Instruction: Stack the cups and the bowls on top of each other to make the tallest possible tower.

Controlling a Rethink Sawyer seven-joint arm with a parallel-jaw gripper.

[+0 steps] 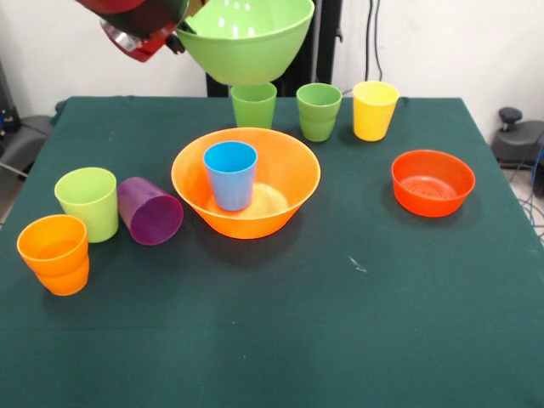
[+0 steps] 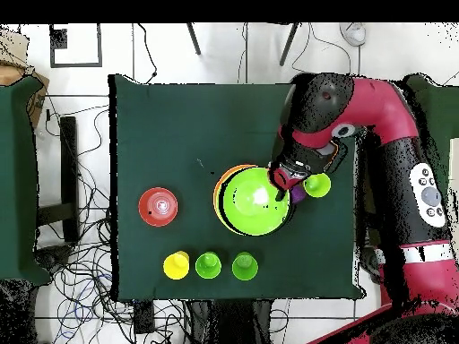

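Claw (image 1: 174, 38) grips green bowl's (image 1: 246, 38) rim, lifted above the table (image 1: 357, 323).
Best lowered level, centred over blue cup (image 1: 230, 174) in orange bowl (image 1: 246, 181).

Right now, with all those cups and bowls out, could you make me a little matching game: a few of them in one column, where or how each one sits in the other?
Things:
1. blue cup
2. purple cup
3. lime-green bowl
4. red-orange bowl

States:
A. lying on its side on the table
B. held up in the air by the gripper
C. standing inside the large orange bowl
D. sitting alone, empty, on the table

Pairs: 1-C, 2-A, 3-B, 4-D
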